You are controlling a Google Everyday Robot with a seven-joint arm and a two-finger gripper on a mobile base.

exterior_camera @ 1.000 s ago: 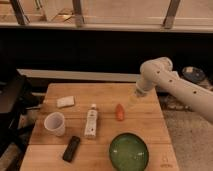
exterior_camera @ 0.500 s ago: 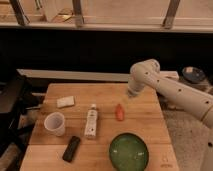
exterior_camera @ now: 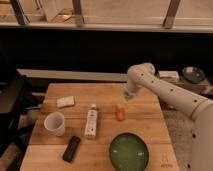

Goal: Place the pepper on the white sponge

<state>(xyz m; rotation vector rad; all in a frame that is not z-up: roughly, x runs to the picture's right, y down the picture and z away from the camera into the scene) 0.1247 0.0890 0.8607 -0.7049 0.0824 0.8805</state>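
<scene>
The pepper is a small orange-red piece lying on the wooden table, right of centre. The white sponge is a flat off-white block at the table's left, well apart from the pepper. My gripper hangs from the white arm, just above and slightly right of the pepper, close to the table's far side. Nothing shows in it.
A white tube lies mid-table between sponge and pepper. A white cup stands at the left front. A black oblong object lies near the front edge. A green bowl sits at the front right.
The arm has swung left and down, bringing my gripper from right of the pepper to just above it. The objects on the table have not moved.
</scene>
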